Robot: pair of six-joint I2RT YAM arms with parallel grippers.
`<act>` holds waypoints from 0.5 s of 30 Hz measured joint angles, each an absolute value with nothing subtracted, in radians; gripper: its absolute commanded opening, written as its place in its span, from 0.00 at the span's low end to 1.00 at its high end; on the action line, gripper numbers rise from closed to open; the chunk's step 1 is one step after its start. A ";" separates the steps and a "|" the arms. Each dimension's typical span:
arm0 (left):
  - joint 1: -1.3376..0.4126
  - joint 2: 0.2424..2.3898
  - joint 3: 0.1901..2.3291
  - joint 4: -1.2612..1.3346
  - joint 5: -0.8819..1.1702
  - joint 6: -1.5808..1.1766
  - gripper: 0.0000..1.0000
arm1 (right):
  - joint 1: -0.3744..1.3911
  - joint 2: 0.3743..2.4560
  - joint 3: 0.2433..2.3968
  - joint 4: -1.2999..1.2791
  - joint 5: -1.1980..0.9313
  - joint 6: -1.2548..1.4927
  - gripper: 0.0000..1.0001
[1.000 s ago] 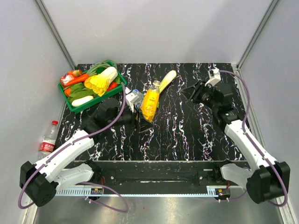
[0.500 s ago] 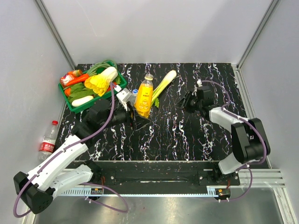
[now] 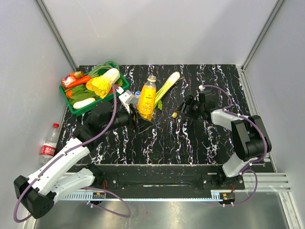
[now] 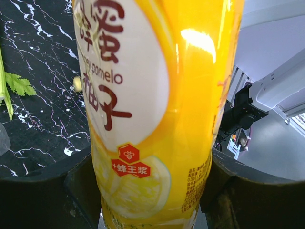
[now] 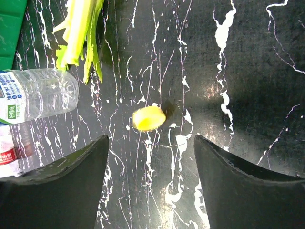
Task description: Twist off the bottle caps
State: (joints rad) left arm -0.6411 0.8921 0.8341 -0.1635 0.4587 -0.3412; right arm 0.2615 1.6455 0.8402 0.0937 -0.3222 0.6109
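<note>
The orange-yellow juice bottle (image 3: pixel 147 99) is held upright in the air left of the table's middle, and my left gripper (image 3: pixel 142 121) is shut on its lower body. In the left wrist view the bottle (image 4: pixel 157 95) fills the frame between both fingers (image 4: pixel 57 191). A small yellow cap (image 3: pixel 175 114) lies loose on the table, right of the bottle. My right gripper (image 3: pixel 185 108) hovers open just beside the cap (image 5: pixel 149 118), which lies ahead of its gap (image 5: pixel 150 160), untouched. A clear bottle with a pale blue label (image 5: pixel 35 95) lies behind the juice bottle. The red-label bottle (image 3: pixel 49 142) lies off the table's left edge.
A green basket (image 3: pixel 71 109) of vegetables sits at the back left. A leek (image 3: pixel 167 86) lies behind the juice bottle, near the right gripper. Grey walls close in the black marbled table (image 3: pixel 190 138) on three sides.
The left gripper has kept the juice bottle held up in the air. The right arm came down, then opened; the yellow cap now lies on the table.
</note>
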 measured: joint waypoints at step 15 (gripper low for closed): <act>-0.641 0.883 0.834 -0.166 0.458 -0.341 0.04 | 0.260 1.437 0.828 0.092 -0.381 0.574 1.00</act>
